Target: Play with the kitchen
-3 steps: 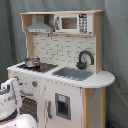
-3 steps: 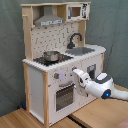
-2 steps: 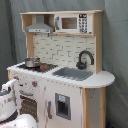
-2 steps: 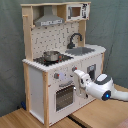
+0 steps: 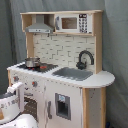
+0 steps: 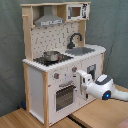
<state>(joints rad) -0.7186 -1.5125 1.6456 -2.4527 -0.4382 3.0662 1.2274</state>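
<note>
The pincer (image 6: 81, 76) hangs in front of the kitchen (image 6: 60, 60), at the height of the knobs (image 6: 74, 69) and just above the oven door (image 6: 65, 96); whether its fingers are open or closed cannot be told. Over the last second it has sunk a little and turned slightly: in the second exterior view the white arm (image 6: 102, 87) reaches in from the second exterior view's right at nearly the same spot, perhaps a touch nearer the front panel, and in the first exterior view the arm (image 5: 11, 102) sits low at the first exterior view's left edge as before. Nothing on the kitchen has shifted: the pot (image 6: 50, 55) rests on the stove above the pincer, while the sink (image 6: 82, 50) and faucet (image 6: 74, 39) stand above and beyond it, and the oven door looks shut. The kitchen stands on the wooden bench (image 6: 95, 112), right before the pincer. The pincer is moving down and away from the knob, with no real contact made yet, so the play seems hardly begun.
</note>
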